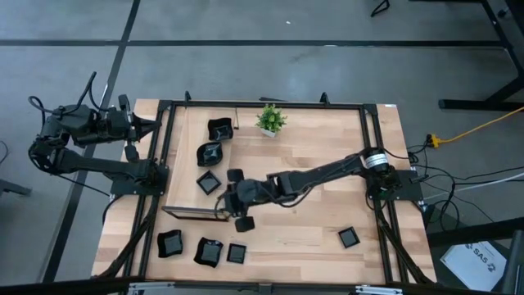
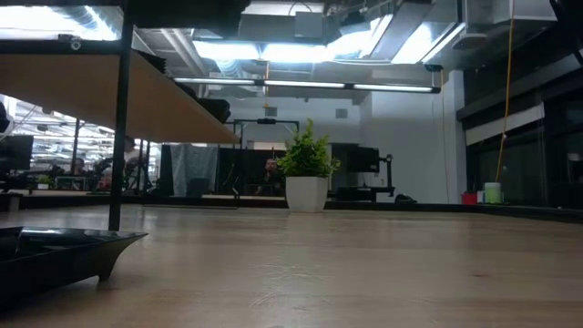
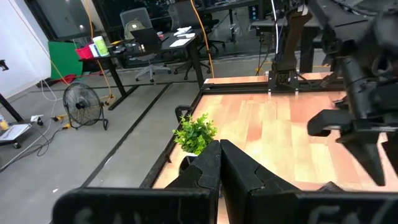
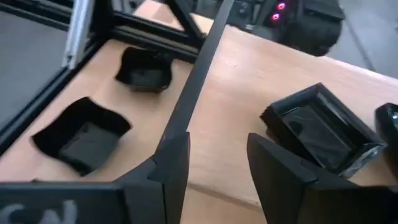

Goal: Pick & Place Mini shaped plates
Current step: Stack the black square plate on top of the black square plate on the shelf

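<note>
The mini shaped plates are small glossy black dishes. Three of them lie on the lighter wooden board at the table's left. Three more lie near the front edge, and one lies at the front right. My right gripper stands open over the board's near edge, with nothing between its fingers. A square plate lies just beside it, on the far side. My left gripper is shut and empty, held high beyond the table's left edge.
A small green potted plant stands at the table's far middle. The board's dark near edge runs past my right fingers, and the low view shows the board raised on a black post. A black frame borders the table.
</note>
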